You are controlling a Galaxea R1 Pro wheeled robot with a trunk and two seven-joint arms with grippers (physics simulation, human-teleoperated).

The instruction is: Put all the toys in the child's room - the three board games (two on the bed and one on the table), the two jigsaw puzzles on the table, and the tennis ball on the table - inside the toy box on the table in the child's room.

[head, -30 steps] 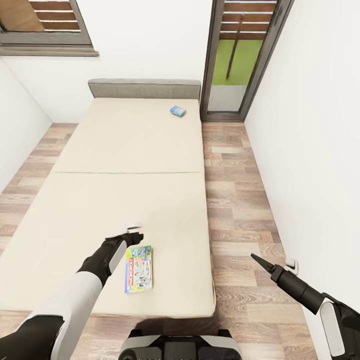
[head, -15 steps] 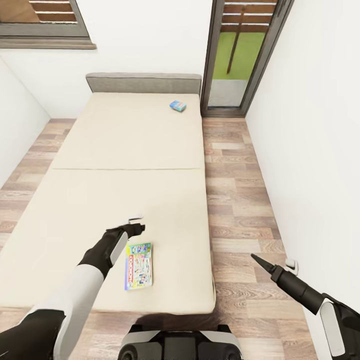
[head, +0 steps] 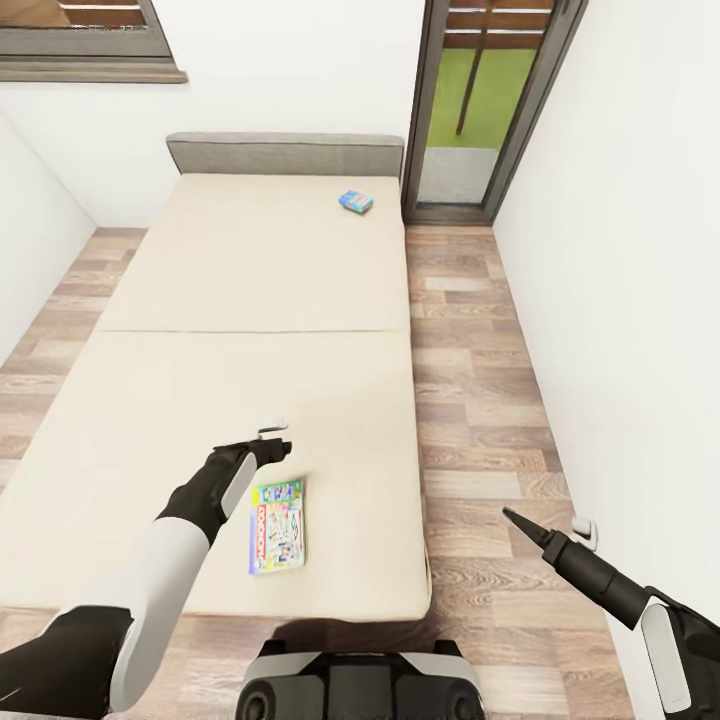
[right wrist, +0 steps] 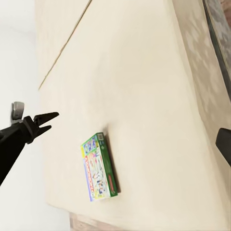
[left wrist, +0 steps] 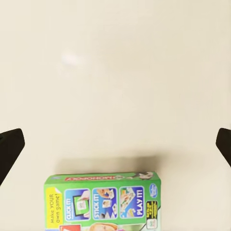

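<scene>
The cream bed is filling the room's middle. Near its foot edge a multicolour board game is lying flat, showing "MONOPOLY", "CLICK IT!", "STICK IT!", "PLAY IT!". The left gripper is hovering just beyond it, fingers spread wide. A small blue game is resting near the headboard. The right gripper is hanging over the floor; its state is unclear.

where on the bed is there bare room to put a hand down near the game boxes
Bare mattress lies between the multicolour game box near the foot edge and the small blue box by the headboard. The whole side of the bed toward the left wall is bare too. The left gripper hangs just beyond the multicolour box.
</scene>
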